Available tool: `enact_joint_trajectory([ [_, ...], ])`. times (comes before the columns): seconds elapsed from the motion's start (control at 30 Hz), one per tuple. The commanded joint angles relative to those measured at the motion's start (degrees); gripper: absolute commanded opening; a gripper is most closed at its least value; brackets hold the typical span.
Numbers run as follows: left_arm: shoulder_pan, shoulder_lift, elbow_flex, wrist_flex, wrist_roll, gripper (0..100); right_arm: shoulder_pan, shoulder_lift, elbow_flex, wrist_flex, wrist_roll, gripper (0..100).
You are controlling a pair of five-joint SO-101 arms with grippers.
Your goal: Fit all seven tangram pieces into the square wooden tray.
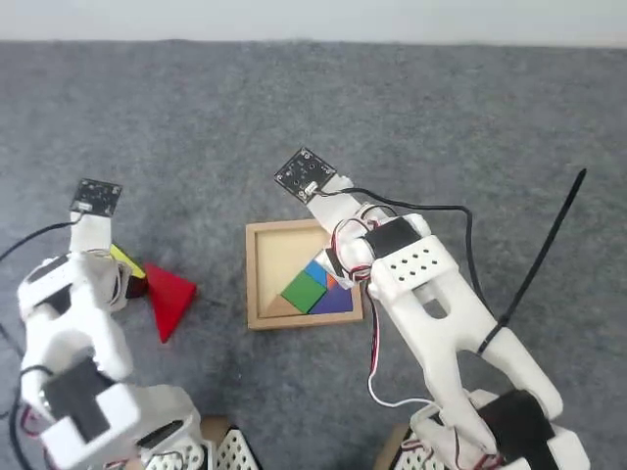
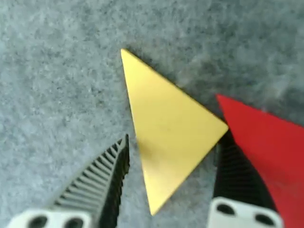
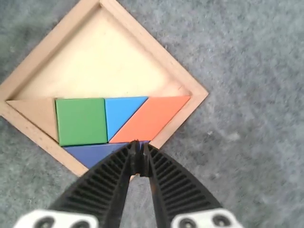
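Note:
The square wooden tray (image 1: 253, 279) (image 3: 156, 47) holds a green square (image 3: 80, 121), a light blue triangle (image 3: 121, 111), an orange parallelogram (image 3: 152, 118), a dark blue triangle (image 3: 97, 154) and a wood-coloured triangle (image 3: 35, 111). Its upper-left half, cut corner to corner, is bare. My right gripper (image 3: 138, 154) hovers shut over the tray's edge by the dark blue triangle, holding nothing. On the carpet left of the tray lie a yellow triangle (image 2: 166, 137) (image 1: 124, 259) and a red triangle (image 2: 270, 147) (image 1: 168, 297). My left gripper (image 2: 173, 178) is open, its fingers either side of the yellow triangle.
Grey carpet covers the whole table. A black cable tie (image 1: 549, 250) sticks up at the right, beside the right arm. The red triangle touches the yellow one's corner, close to one finger (image 2: 235, 175) of my left gripper.

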Motion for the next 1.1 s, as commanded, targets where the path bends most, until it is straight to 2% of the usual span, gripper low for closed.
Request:
enact_joint_trajectory([
  [0.0, 1.58, 10.02, -6.20, -2.73, -1.14, 27, 0.75, -2.51, -0.44, -0.48, -0.53, 0.8],
  [0.23, 3.43, 15.47, -6.64, -5.19, -6.68, 22, 1.10, -2.86, -0.44, -0.48, -0.26, 0.8],
  [0.37, 3.34, 14.24, -5.41, -4.92, -8.00, 18, 4.62, -3.12, -0.53, -0.40, -0.26, 0.8],
  [0.6, 3.16, 5.54, 1.45, -4.84, -10.37, 3, 5.93, -2.86, -0.53, -0.57, -0.26, 0.8],
  [0.8, 2.11, -3.96, 6.99, -4.31, -10.64, 1, 5.93, -2.59, -0.53, -0.75, -0.26, 0.8],
  [0.87, 1.85, -7.30, 6.73, 0.09, -10.46, 1, 5.93, -2.59, -0.53, -0.66, -0.26, 0.8],
  [0.93, 2.20, -11.52, 5.05, 8.26, -9.23, 2, 5.93, -2.59, -0.44, -0.66, -0.26, 0.8],
  [1.0, 2.90, -16.09, 1.80, 17.05, -3.87, 2, 5.93, -2.59, -0.44, -0.75, -0.26, 0.8],
  [1.07, 4.57, -19.60, -1.54, 25.32, 5.54, 5, 5.93, -2.51, -0.44, -0.75, -0.26, 0.8],
])
